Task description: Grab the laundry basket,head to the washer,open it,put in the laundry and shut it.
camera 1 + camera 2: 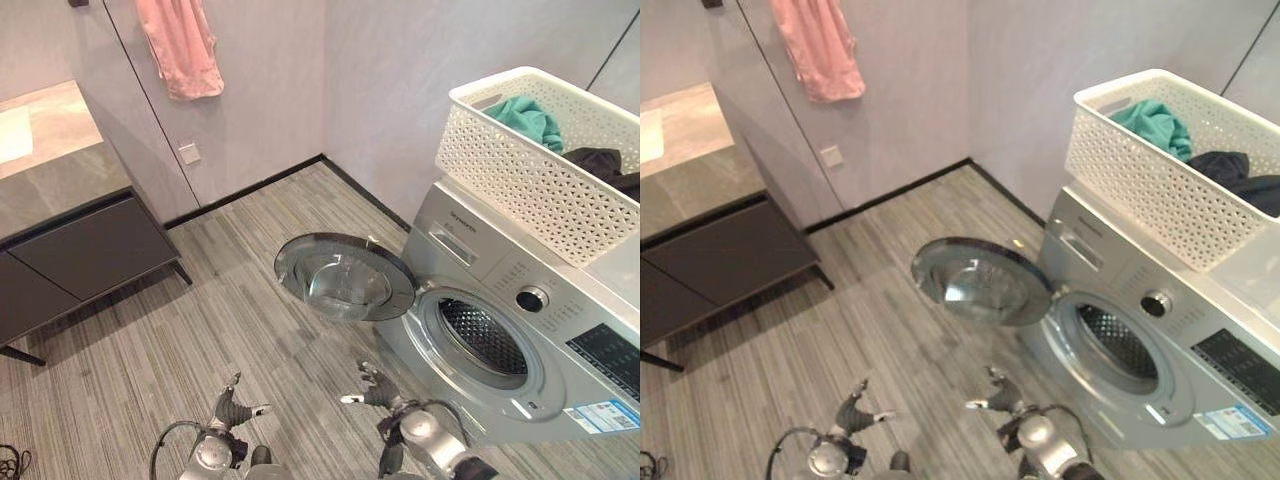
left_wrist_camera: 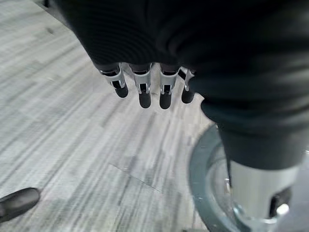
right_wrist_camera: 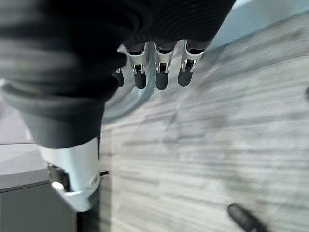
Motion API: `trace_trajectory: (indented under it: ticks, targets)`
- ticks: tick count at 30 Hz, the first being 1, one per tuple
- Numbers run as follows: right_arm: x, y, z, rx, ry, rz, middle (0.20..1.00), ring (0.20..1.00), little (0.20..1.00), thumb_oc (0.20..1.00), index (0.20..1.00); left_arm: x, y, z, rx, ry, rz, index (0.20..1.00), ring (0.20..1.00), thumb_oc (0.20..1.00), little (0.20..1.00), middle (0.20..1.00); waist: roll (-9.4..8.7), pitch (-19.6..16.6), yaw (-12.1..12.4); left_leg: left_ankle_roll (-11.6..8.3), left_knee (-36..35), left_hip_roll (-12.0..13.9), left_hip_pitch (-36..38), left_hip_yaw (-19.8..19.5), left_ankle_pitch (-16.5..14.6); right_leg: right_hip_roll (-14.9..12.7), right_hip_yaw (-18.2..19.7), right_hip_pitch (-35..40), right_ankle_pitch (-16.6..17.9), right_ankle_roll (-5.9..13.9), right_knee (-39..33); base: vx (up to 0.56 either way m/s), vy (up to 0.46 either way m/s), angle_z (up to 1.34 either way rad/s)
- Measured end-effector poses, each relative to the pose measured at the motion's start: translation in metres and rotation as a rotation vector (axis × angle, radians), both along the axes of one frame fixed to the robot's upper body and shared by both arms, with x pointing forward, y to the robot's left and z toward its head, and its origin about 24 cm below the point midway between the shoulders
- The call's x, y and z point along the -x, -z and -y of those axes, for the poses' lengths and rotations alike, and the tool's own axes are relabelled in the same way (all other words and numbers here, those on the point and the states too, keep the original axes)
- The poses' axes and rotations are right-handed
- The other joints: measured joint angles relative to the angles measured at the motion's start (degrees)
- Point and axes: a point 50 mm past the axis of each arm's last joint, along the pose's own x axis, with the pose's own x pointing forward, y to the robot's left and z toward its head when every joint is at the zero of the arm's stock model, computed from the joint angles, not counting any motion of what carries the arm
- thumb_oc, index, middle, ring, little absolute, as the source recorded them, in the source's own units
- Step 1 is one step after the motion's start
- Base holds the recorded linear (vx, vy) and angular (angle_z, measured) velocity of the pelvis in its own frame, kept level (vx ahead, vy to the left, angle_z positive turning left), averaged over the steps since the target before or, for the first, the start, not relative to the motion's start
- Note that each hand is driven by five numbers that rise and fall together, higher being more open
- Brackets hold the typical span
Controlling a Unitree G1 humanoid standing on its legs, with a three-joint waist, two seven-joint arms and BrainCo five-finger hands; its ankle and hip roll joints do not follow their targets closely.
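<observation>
A silver front-loading washer (image 1: 520,300) stands at the right, its round glass door (image 1: 345,277) swung wide open toward the left and its drum (image 1: 484,336) exposed. On top of the washer rests a white perforated laundry basket (image 1: 540,170) holding a teal garment (image 1: 525,118) and a dark garment (image 1: 600,163). My left hand (image 1: 236,408) and right hand (image 1: 375,392) hang low over the floor in front of the washer, apart from the door. Both are open and hold nothing. In the wrist views the left hand's fingers (image 2: 142,92) and the right hand's fingers (image 3: 161,72) hang relaxed above the floor.
A pink cloth (image 1: 182,45) hangs on the back wall above a wall socket (image 1: 189,153). A low dark cabinet (image 1: 85,255) on thin legs stands at the left. Striped grey wood floor (image 1: 200,330) lies between the cabinet and the washer.
</observation>
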Motion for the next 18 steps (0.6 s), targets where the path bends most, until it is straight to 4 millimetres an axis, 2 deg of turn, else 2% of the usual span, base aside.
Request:
trace_trajectory:
  ticks: [4, 8, 9, 11, 14, 18]
  targets:
    - [0.018, 0.013, 0.020, 0.053, 0.062, -0.071, 1.000, 1.000, 1.000, 1.000, 1.000, -0.009, -0.004, 0.004, 0.002, 0.079, 0.006, 1.000, 1.000, 1.000, 1.000, 1.000, 0.12, 0.0, -2.0, 0.13, -0.2, 0.0, 0.4, 0.2, -0.3, -0.1, 0.2, 0.1, -0.3, 0.13, 0.0, 0.01, 0.011, -0.04]
    - [0.043, 0.027, 0.043, 0.123, 0.144, -0.165, 1.000, 1.000, 1.000, 1.000, 1.000, -0.022, -0.009, 0.020, 0.006, 0.210, 0.010, 1.000, 1.000, 1.000, 1.000, 1.000, 0.24, -0.2, -3.4, 0.16, -0.2, -0.2, 0.8, 1.2, -0.3, -0.2, 0.9, -0.1, -0.4, 0.23, 0.0, 0.04, 0.015, -0.09]
    - [0.043, 0.027, 0.048, 0.126, 0.170, -0.169, 1.000, 1.000, 1.000, 1.000, 1.000, -0.024, -0.009, 0.023, 0.000, 0.253, 0.003, 1.000, 1.000, 1.000, 1.000, 1.000, 0.29, -0.2, -3.3, 0.24, -0.2, -0.2, 0.9, 1.8, -0.4, -0.2, 1.6, -0.1, -0.6, 0.46, 0.0, 0.03, 0.007, -0.27]
    - [0.045, 0.028, 0.057, 0.152, 0.199, -0.189, 1.000, 1.000, 1.000, 1.000, 1.000, -0.024, -0.009, 0.030, 0.004, 0.309, -0.007, 1.000, 1.000, 1.000, 1.000, 1.000, 0.25, -0.6, -4.8, 0.17, -0.2, -0.1, 1.5, 2.4, -0.7, -0.3, 2.0, -0.1, -0.6, 0.50, 0.0, 0.04, 0.011, -0.19]
    - [0.052, 0.031, 0.071, 0.183, 0.252, -0.225, 1.000, 1.000, 1.000, 1.000, 1.000, -0.033, -0.014, 0.034, -0.011, 0.364, 0.004, 1.000, 1.000, 1.000, 1.000, 1.000, 0.18, -0.8, -5.1, 0.17, -0.3, -0.1, 1.6, 3.1, -0.7, -0.1, 3.0, -0.4, -0.6, 0.52, 0.0, 0.02, 0.003, -0.10]
    - [0.060, 0.033, 0.074, 0.198, 0.267, -0.248, 1.000, 1.000, 1.000, 1.000, 1.000, -0.036, -0.008, 0.035, -0.042, 0.379, -0.037, 1.000, 1.000, 1.000, 1.000, 1.000, -0.10, -1.6, -5.3, 0.11, -0.2, -0.1, 1.7, 3.3, -0.8, 0.0, 3.3, -0.4, -0.6, 0.54, 0.0, 0.01, 0.000, -0.02]
